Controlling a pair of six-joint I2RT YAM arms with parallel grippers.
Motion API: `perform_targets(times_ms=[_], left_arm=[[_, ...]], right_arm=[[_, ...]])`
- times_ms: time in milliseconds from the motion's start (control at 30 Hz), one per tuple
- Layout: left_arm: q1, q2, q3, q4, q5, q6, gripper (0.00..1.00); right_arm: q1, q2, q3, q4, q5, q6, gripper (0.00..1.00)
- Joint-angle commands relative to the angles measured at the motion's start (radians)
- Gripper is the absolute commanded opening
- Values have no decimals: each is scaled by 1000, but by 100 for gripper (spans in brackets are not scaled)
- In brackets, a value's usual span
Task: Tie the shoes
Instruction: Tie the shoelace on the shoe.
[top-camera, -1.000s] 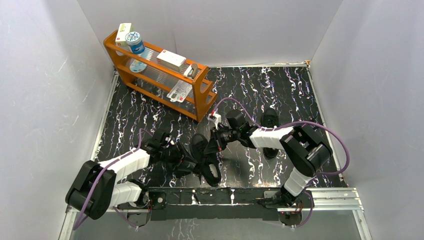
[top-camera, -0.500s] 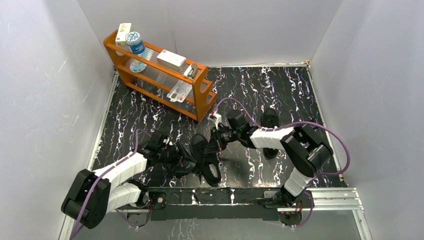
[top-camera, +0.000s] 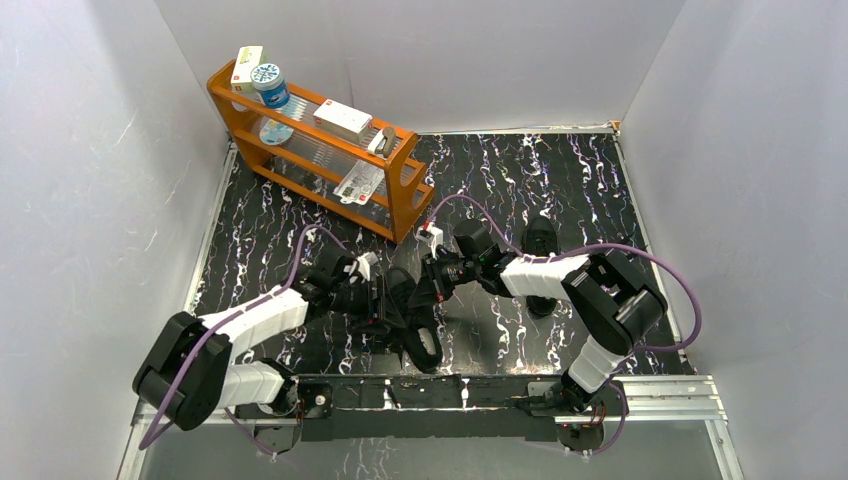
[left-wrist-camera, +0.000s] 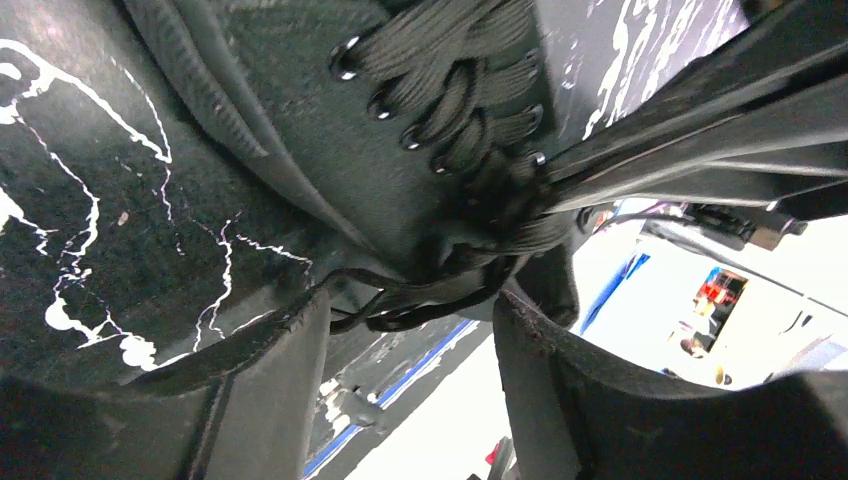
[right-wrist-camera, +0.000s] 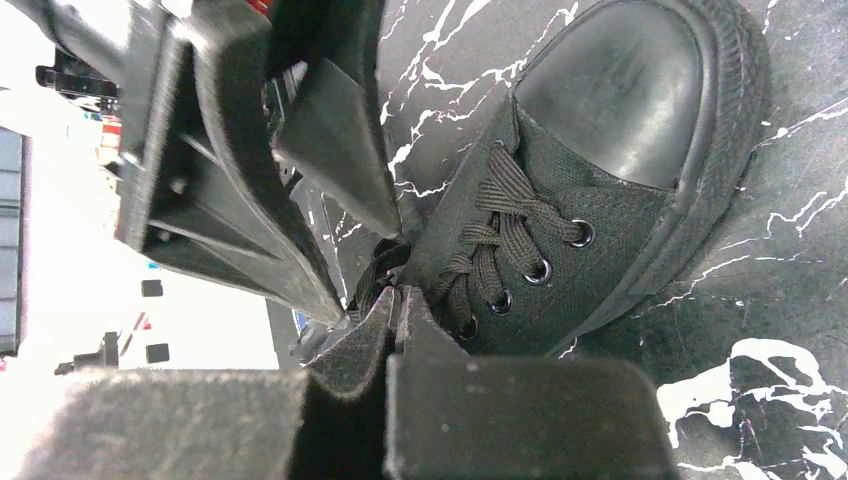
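One move: the left hand (left-wrist-camera: 410, 300) slid toward 1 o'clock, spread apart around the thin black laces (left-wrist-camera: 455, 270) of the all-black canvas sneaker (right-wrist-camera: 610, 110), ready to grab. The right hand (right-wrist-camera: 395, 300) stays pressed together.

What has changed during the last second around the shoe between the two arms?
The left end effector moved away from the near edge, toward the shoe, and now stands open around its laces. Nothing was taken hold of or let go. The right end effector stayed shut at the laces; shoe and rack did not move.
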Motion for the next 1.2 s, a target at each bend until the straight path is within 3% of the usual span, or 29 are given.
perform_targets(times_ms=[0, 100, 367, 733, 900, 1167], left_arm=[[-7, 23, -53, 102, 92, 78, 60], [-16, 9, -88, 162, 90, 57, 57], [-28, -38, -147, 154, 29, 14, 38], [-42, -165, -27, -150, -234, -5, 38], [-55, -28, 17, -119, -133, 116, 42], [-108, 63, 36, -81, -112, 195, 41]], right_arm=[[5, -46, 4, 40, -13, -5, 0], [4, -48, 2, 38, -13, -5, 0], [5, -55, -4, 38, -11, -4, 0], [5, -50, -11, 46, -15, -2, 0], [5, -48, -16, 53, -15, 2, 0], [5, -47, -15, 55, -17, 2, 0]])
